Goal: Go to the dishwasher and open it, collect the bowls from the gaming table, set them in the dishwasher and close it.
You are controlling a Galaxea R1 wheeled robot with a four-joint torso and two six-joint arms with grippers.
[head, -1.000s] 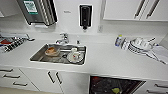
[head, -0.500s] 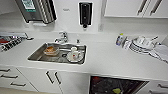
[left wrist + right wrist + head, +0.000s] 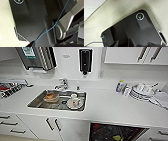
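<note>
You look down on the open dark dishwasher (image 3: 116,132) under the white table (image 3: 105,107); each end effector's state you cannot tell.

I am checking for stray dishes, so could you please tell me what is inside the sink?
The steel sink holds an orange-brown bowl and a white cup standing on a plate. What lies under the bowl and plate is covered.
</note>
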